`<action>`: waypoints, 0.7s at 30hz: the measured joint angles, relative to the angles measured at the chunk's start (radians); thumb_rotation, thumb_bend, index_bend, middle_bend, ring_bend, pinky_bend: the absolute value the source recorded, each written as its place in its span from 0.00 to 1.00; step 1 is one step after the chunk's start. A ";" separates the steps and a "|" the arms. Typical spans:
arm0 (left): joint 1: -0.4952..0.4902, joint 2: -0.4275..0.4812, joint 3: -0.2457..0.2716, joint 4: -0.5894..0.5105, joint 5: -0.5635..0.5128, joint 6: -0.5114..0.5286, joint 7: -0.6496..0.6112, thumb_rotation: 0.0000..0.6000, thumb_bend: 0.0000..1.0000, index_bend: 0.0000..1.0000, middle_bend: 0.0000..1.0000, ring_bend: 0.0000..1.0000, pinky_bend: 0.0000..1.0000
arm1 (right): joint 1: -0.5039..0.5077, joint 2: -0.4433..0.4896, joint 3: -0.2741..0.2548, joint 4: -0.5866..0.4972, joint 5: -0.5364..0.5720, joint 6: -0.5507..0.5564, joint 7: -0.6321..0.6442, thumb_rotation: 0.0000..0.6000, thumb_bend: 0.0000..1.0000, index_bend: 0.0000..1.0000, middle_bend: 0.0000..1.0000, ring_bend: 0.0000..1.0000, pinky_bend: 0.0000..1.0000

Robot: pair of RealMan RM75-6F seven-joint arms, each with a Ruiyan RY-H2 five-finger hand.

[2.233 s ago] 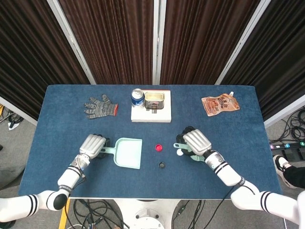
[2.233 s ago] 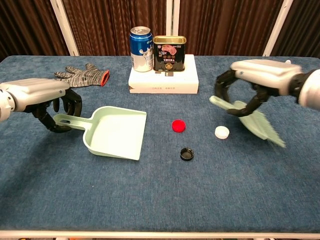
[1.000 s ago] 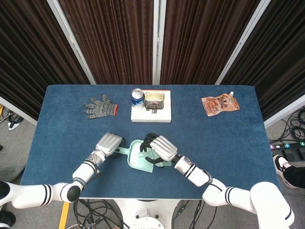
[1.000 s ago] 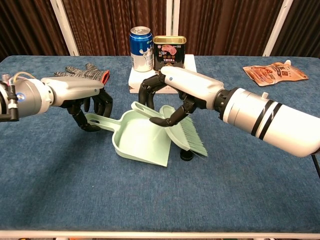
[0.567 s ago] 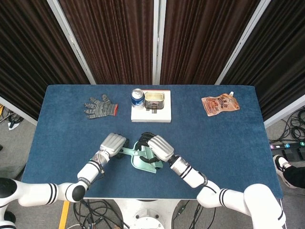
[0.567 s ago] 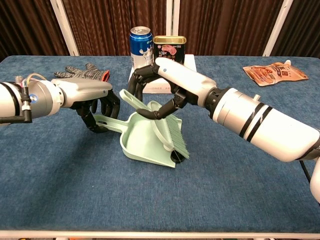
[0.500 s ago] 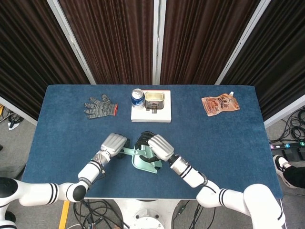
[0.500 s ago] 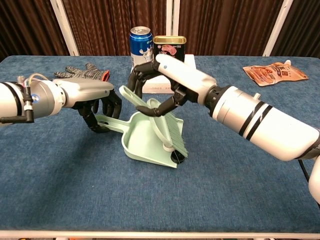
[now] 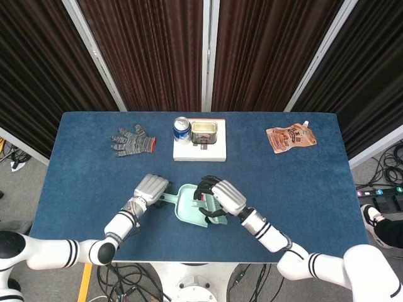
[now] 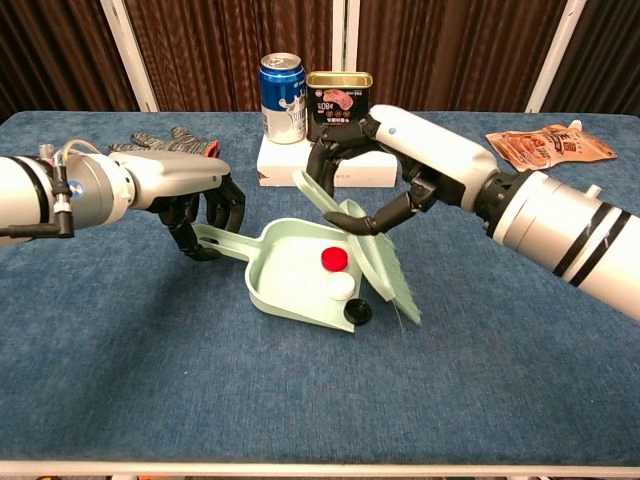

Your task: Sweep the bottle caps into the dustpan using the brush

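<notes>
A red bottle cap and a white cap lie inside the pale green dustpan; a black cap sits at its lip. The left hand grips the pan's handle, and the right hand clasps the brush beside the pan.

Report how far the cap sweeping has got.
Nearly done. The red cap and white cap lie inside the dustpan; the black cap sits at its front lip. The left hand holds the handle, and the right hand holds the brush. Left: nudge the black cap in.
</notes>
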State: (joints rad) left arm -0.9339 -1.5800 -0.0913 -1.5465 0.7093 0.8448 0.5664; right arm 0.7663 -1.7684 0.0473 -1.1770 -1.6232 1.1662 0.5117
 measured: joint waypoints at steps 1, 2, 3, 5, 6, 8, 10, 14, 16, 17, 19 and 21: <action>-0.003 -0.003 0.000 0.001 -0.004 0.000 0.000 1.00 0.33 0.52 0.51 0.36 0.40 | 0.000 -0.005 0.000 0.003 0.001 -0.002 -0.002 1.00 0.63 0.65 0.63 0.29 0.18; -0.004 -0.004 0.000 0.001 -0.005 0.002 0.001 1.00 0.33 0.52 0.51 0.36 0.40 | 0.001 -0.012 0.000 0.009 0.002 -0.004 -0.003 1.00 0.63 0.65 0.63 0.29 0.18; -0.005 -0.006 0.001 0.001 -0.006 0.005 0.002 1.00 0.33 0.52 0.51 0.36 0.40 | 0.002 -0.025 0.001 0.019 0.002 -0.006 -0.004 1.00 0.63 0.65 0.63 0.29 0.18; -0.008 -0.009 0.005 0.001 -0.010 0.011 0.007 1.00 0.33 0.52 0.51 0.36 0.40 | 0.005 -0.048 0.004 0.040 0.003 -0.010 -0.002 1.00 0.63 0.65 0.63 0.29 0.18; -0.008 -0.011 0.006 0.001 -0.011 0.013 0.009 1.00 0.33 0.52 0.51 0.36 0.40 | 0.008 -0.065 0.007 0.056 0.004 -0.011 0.002 1.00 0.63 0.65 0.63 0.29 0.18; -0.010 -0.014 0.009 0.001 -0.016 0.018 0.012 1.00 0.33 0.52 0.51 0.36 0.40 | 0.012 -0.095 0.015 0.081 0.006 -0.010 0.012 1.00 0.63 0.65 0.63 0.29 0.18; -0.013 -0.019 0.010 0.002 -0.020 0.020 0.013 1.00 0.33 0.52 0.51 0.36 0.40 | 0.018 -0.129 0.028 0.114 0.010 -0.007 0.025 1.00 0.63 0.66 0.63 0.29 0.17; -0.016 -0.022 0.010 0.002 -0.023 0.024 0.013 1.00 0.33 0.52 0.51 0.36 0.40 | 0.032 -0.180 0.052 0.167 0.013 0.004 0.042 1.00 0.63 0.66 0.63 0.29 0.17; -0.018 -0.021 0.009 0.000 -0.024 0.025 0.011 1.00 0.33 0.52 0.51 0.36 0.40 | 0.041 -0.204 0.066 0.192 0.015 0.012 0.052 1.00 0.63 0.66 0.63 0.29 0.17; -0.018 -0.020 0.008 -0.001 -0.024 0.025 0.010 1.00 0.33 0.52 0.51 0.36 0.40 | 0.044 -0.214 0.073 0.202 0.016 0.016 0.057 1.00 0.63 0.66 0.63 0.29 0.17; -0.019 -0.020 0.007 -0.003 -0.025 0.027 0.007 1.00 0.33 0.52 0.51 0.36 0.40 | 0.051 -0.237 0.087 0.221 0.019 0.026 0.068 1.00 0.63 0.66 0.63 0.29 0.17; -0.020 -0.019 0.008 -0.004 -0.025 0.028 0.006 1.00 0.33 0.52 0.51 0.36 0.40 | 0.056 -0.257 0.099 0.236 0.023 0.037 0.083 1.00 0.63 0.66 0.63 0.29 0.17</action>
State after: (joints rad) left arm -0.9536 -1.5995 -0.0833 -1.5507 0.6842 0.8729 0.5724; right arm 0.8225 -2.0250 0.1462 -0.9410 -1.6006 1.2028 0.5944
